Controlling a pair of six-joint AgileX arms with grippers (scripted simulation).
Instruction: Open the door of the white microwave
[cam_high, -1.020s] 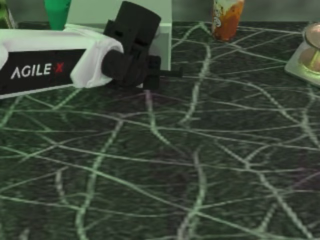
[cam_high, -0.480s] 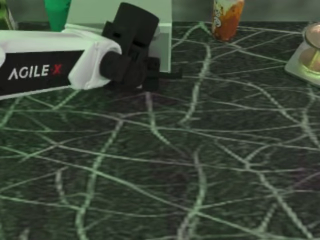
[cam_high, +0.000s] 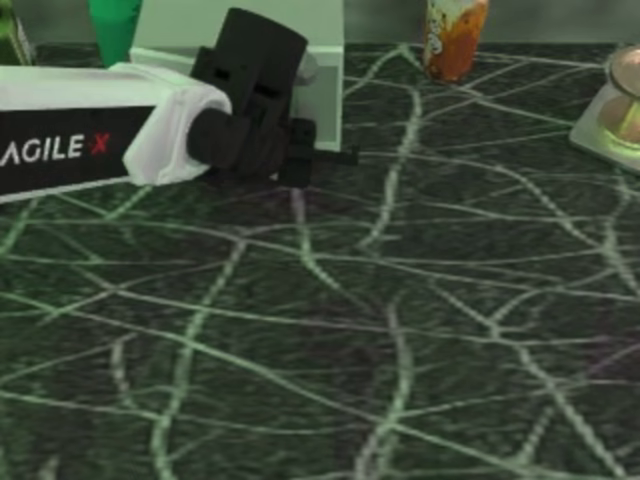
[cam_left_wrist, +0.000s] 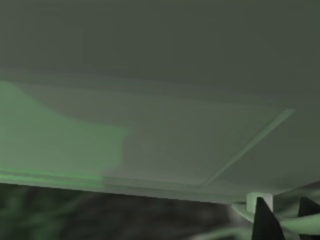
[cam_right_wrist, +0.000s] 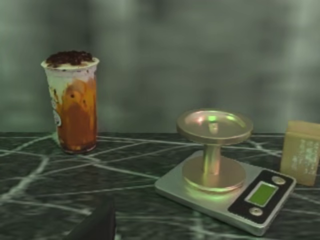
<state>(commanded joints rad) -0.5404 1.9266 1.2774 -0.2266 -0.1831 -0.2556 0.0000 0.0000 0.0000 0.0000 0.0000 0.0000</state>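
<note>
Up at the table's far left, the boxy white microwave (cam_high: 325, 95) shows its smooth translucent door (cam_left_wrist: 150, 140), where the left gripper (cam_high: 330, 158) pinches its dark pointed fingers (cam_left_wrist: 264, 222) narrowly around the pale handle (cam_left_wrist: 259, 201).

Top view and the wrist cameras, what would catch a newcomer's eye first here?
The left arm lies across the table's far left, its left gripper at the front of the white microwave. Close up, the door fills the left wrist view. Far right stand a layered drink cup and a kitchen scale.
</note>
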